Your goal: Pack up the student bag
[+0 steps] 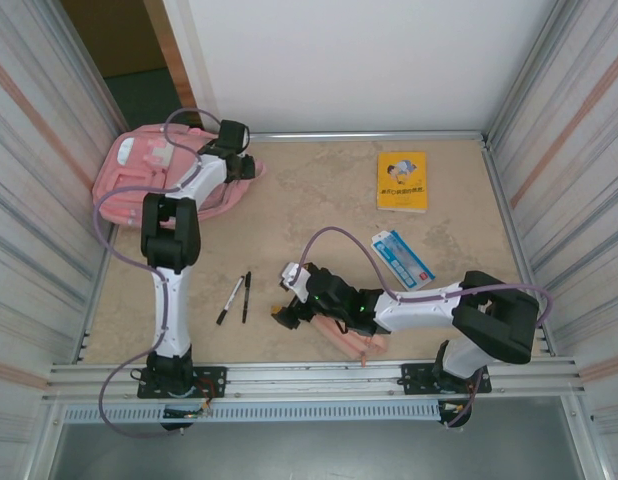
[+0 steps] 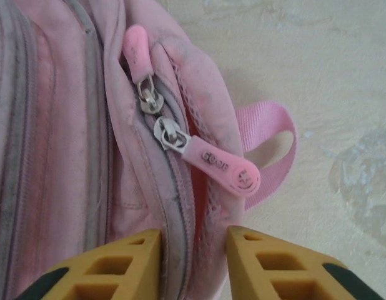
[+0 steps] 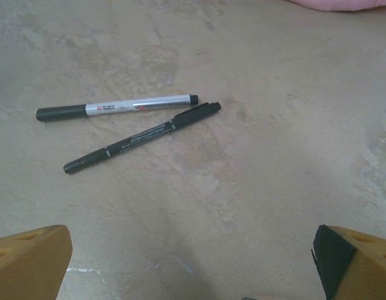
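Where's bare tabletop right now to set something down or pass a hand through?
Free: table middle, bordered by the student bag, yellow book and two pens; also the far-right corner beside the book. Crowded: near edge, where the pens, right gripper, pink pencil case and blue packet cluster.

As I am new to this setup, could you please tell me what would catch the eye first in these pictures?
The big pink student bag in the far left corner of the table stands out, with the left gripper straddling its zipped edge close to two pink zip pulls. A bright yellow book lies at the far right, and two pens lie side by side ahead of the open right gripper.
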Controlling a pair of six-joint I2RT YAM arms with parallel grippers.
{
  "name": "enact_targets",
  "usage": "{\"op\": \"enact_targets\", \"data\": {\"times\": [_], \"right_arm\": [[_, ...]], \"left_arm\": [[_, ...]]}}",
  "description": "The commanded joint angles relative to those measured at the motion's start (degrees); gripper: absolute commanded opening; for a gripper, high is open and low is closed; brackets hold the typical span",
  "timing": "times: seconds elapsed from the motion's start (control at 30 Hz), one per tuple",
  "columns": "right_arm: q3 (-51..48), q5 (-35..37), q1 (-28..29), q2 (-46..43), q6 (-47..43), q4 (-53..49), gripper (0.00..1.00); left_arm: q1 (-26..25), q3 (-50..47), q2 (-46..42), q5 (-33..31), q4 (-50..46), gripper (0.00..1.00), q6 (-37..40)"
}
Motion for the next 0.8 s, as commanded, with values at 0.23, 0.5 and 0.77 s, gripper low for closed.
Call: {"op": "enact_targets", "data": {"times": [0.23, 0.5, 0.77], "right_arm": [[4.3, 21.4, 0.2, 1.1, 3.2, -6.7, 0.99], [7.2, 28.5, -9.8, -6.8, 14.2, -25.1, 0.99], [6.5, -3.5, -32.5, -28.1, 11.1, -41.7, 1.0]], "left_arm": [[-2.3, -2.1, -4.5, 13.3, -4.6, 0.0, 13.3], [-11.8, -1.0, -9.4, 17.3, -8.6, 0.0, 37.1], [-17.6, -4.1, -15.6, 27.6, -13.2, 0.0, 50.2]]}}
